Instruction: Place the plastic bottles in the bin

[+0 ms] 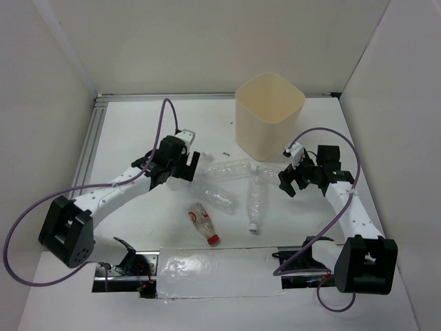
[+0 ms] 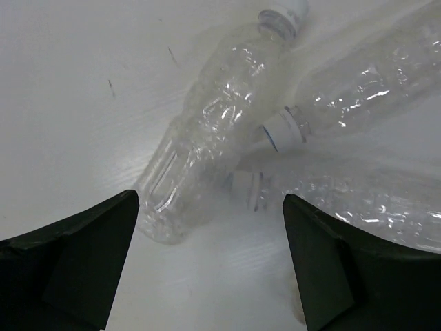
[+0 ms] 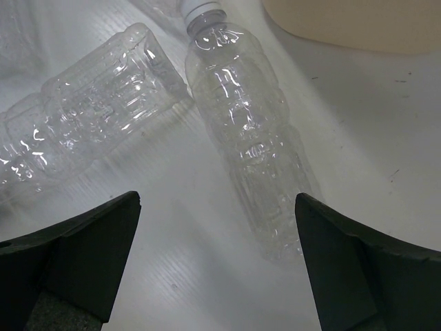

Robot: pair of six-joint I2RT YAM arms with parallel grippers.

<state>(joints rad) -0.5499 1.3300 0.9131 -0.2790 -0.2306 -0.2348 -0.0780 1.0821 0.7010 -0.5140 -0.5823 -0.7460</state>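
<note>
Red-capped bottle (image 1: 204,222) is lying nearest the arm bases. Clear bottles (image 1: 231,172) are lying mid-table, all outside the bin (image 1: 270,114), which is standing upright at the far side, its visible inner wall showing bare. Left gripper (image 2: 210,200) and right gripper (image 3: 217,198) are hovering over bottles, fingers spread wide.

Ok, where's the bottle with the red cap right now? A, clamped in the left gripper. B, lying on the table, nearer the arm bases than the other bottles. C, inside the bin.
B: the red-capped bottle lies on its side on the table, nearer the arm bases than the clear bottles, with nothing gripping it.
</note>
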